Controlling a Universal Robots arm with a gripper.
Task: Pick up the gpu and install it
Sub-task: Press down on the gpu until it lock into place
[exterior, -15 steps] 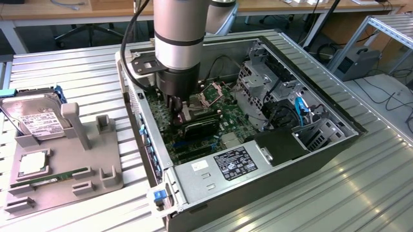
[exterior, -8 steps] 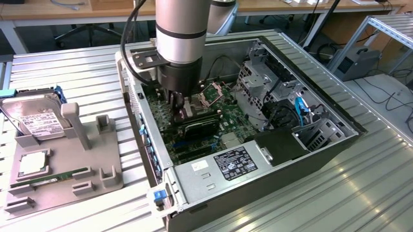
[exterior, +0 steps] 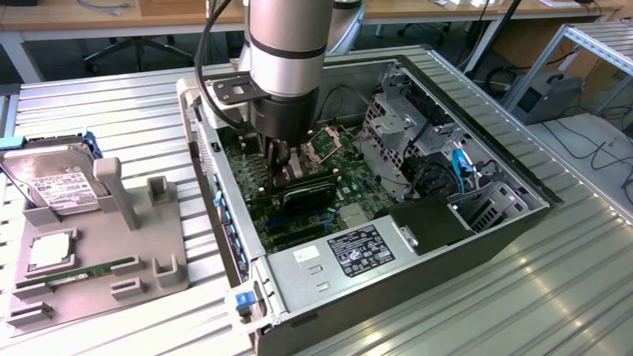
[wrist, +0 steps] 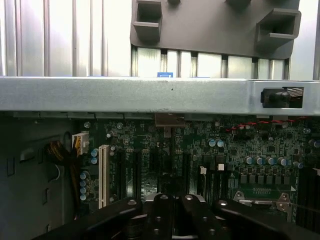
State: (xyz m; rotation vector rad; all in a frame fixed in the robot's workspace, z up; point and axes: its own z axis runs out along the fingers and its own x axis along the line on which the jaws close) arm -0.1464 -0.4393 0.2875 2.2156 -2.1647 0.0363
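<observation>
Tool (exterior: 284, 169) clenched on one gpu (exterior: 302, 194), inside one open computer case (exterior: 494, 222); one hard drive (exterior: 58, 182) on one grey holder (exterior: 148, 267)

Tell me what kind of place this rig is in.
Likely a robotics lab or workshop: an open PC case on a ribbed aluminium table, a grey parts fixture, and desks behind.

My arm (exterior: 284, 44) is a silver cylinder with black bands. Black cable alongside. My gripper (exterior: 282, 165) is black, screw-studded.
</observation>
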